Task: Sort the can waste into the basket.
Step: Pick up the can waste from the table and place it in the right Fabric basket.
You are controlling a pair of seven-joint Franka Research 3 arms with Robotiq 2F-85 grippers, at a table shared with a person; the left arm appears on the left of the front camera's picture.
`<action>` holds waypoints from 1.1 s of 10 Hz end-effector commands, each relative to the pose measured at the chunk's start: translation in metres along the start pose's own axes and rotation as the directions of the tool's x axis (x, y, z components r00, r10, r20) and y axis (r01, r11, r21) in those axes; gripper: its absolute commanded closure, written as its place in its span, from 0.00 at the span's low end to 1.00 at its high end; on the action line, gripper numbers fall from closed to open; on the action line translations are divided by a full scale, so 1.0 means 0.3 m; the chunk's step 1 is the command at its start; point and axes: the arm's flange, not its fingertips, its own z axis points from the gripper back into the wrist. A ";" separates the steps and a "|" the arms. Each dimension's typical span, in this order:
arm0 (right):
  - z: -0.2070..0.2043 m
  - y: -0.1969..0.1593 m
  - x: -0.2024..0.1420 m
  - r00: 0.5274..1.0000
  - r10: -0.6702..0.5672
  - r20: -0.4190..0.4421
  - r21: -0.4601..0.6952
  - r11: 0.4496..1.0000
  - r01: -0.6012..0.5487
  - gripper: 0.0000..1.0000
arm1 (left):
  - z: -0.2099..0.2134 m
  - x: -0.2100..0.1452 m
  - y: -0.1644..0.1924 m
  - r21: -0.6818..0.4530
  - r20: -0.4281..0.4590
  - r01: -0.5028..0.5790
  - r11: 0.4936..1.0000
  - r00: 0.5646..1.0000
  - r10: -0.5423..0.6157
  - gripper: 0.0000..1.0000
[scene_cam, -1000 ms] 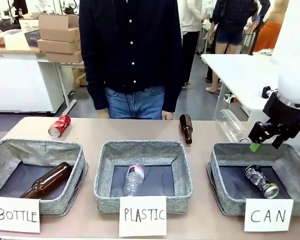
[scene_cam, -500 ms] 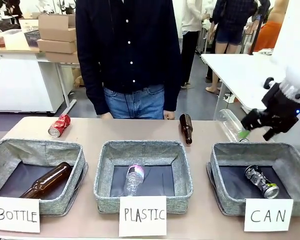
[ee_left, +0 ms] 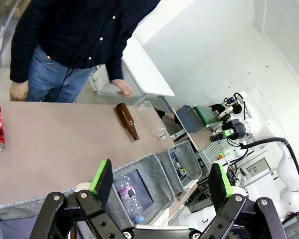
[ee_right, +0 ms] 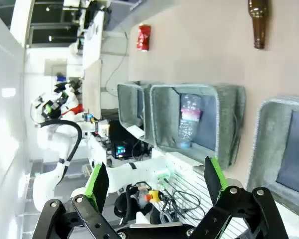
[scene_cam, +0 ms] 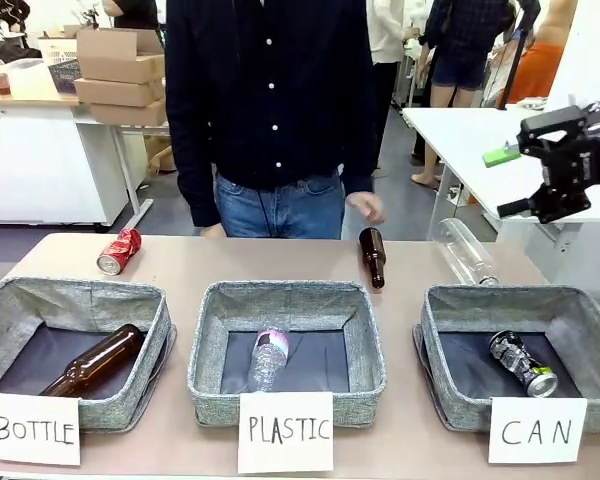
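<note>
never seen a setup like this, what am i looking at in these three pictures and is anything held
Two robot arms share a table with a person opposite. The wide picture comes from a fixed camera between the arms; the other two from cameras on each wrist, looking along the left end effector and the right end effector. Both are open, empty. The CAN basket holds a black and silver can; a red can, a brown bottle and a clear bottle lie on the table.

Red can (scene_cam: 118, 250): far left, bare tabletop (scene_cam: 230, 262) all round.
Far edge: person's hand (scene_cam: 365, 207) hangs near brown bottle (scene_cam: 372, 256).
CAN basket (scene_cam: 500, 296): top open, black can (scene_cam: 523, 362) on floor.
</note>
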 end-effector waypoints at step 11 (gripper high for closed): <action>-0.034 0.015 -0.014 0.997 0.080 -0.017 -0.155 0.985 -0.082 0.00 | -0.006 0.004 0.000 -0.019 0.017 0.018 1.000 1.000 -0.018 0.00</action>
